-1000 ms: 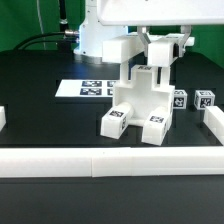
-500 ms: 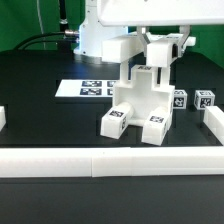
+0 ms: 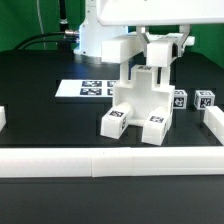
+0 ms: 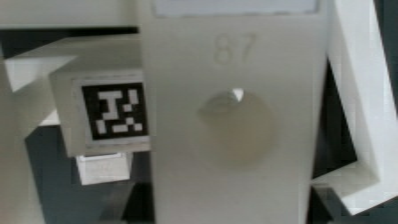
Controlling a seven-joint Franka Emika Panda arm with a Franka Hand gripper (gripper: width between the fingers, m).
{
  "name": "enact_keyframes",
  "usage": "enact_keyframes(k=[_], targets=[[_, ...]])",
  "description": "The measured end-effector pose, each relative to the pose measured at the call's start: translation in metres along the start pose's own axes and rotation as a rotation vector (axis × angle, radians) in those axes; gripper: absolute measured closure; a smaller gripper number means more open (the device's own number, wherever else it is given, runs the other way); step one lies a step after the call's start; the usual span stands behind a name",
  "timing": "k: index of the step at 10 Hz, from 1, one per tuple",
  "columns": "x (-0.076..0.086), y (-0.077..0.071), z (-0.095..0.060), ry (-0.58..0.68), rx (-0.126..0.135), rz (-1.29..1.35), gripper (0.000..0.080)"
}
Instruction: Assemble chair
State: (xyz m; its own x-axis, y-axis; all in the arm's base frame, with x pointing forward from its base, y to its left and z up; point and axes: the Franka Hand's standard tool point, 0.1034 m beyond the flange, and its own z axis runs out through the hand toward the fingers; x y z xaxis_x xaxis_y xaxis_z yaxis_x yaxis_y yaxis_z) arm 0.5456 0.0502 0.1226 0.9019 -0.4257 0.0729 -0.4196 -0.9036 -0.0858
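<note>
The partly built chair (image 3: pixel 140 100) stands in the middle of the black table, a chunky white body with two tagged feet toward the front. My gripper (image 3: pixel 146 60) comes down from above, and its fingers grip the right-hand block at the chair's top. In the wrist view a broad white panel (image 4: pixel 231 110) embossed with "87" fills the picture, with a square tag (image 4: pixel 116 108) beside it. My gripper (image 4: pixel 226 205) has a dark finger pressed against each side of that panel. Two loose tagged blocks (image 3: pixel 192 99) lie at the exterior view's right.
The marker board (image 3: pixel 88 88) lies flat behind the chair toward the exterior view's left. A long white border rail (image 3: pixel 110 160) runs along the front, with a side piece (image 3: pixel 214 125) at the right and a small end (image 3: pixel 3 118) at the left.
</note>
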Motion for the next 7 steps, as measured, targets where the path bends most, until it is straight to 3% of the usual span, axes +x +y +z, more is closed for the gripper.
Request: enact_keyframes(k=[7], targets=[[-0.0057,0.0,-0.0005,0.032,0.011,0.008,0.0515]])
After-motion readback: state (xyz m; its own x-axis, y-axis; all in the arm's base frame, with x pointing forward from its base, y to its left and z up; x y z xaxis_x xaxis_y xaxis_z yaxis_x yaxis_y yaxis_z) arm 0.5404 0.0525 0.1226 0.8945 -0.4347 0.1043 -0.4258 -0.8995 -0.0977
